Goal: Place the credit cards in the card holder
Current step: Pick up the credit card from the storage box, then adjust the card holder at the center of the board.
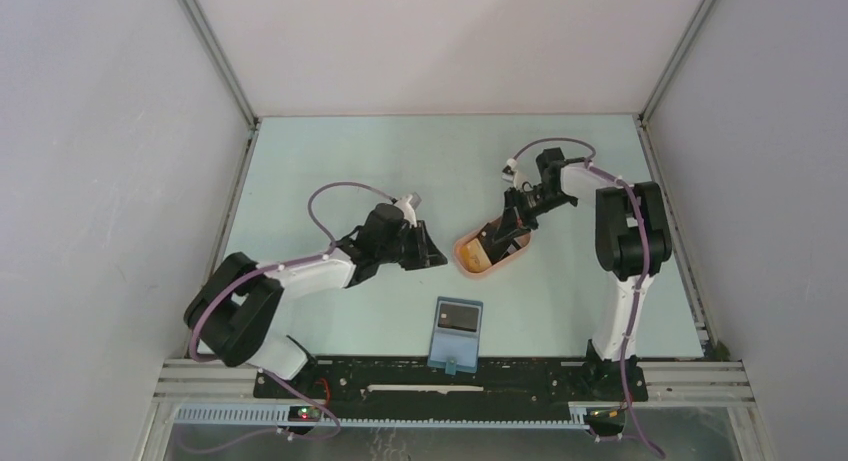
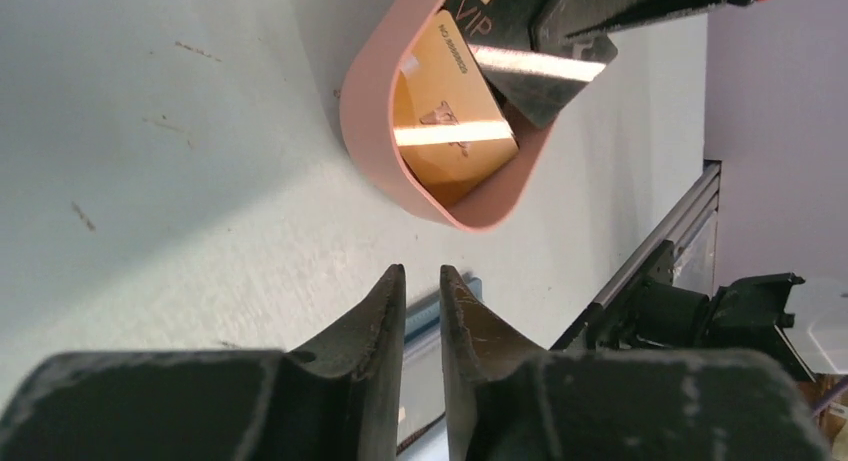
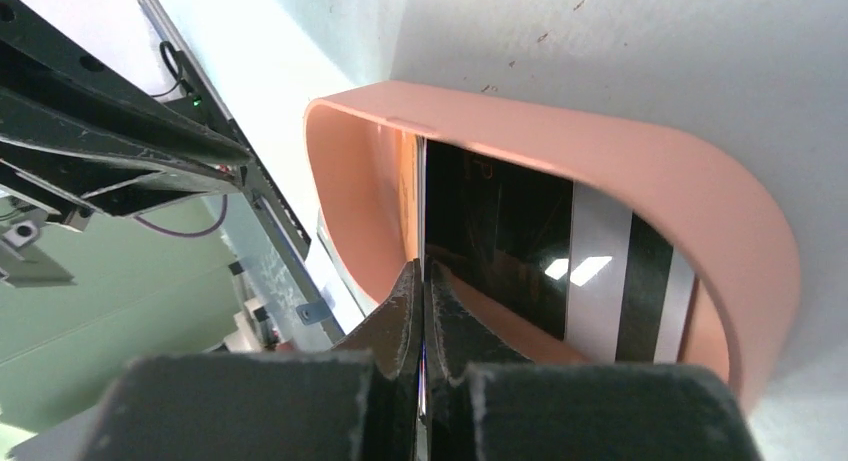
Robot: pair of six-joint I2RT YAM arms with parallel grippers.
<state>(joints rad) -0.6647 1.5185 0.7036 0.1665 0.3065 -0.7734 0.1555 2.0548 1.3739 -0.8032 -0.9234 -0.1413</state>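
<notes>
Your right gripper [image 3: 421,281], pressed together, pinches a thin black plastic credit card [image 2: 548,93] in the peach-pink oval tray [image 3: 620,153]. The open light-blue folding card holder [image 1: 457,326] lies toward the bases, long axis near-to-far (left gripper [image 2: 422,276] barely parted, empty).

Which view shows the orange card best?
Left wrist: the orange card lies in the pink tray, print legible, one corner under a black card. The top view gives only a small orange patch. In the right wrist view the black card hides nearly all of it.
</notes>
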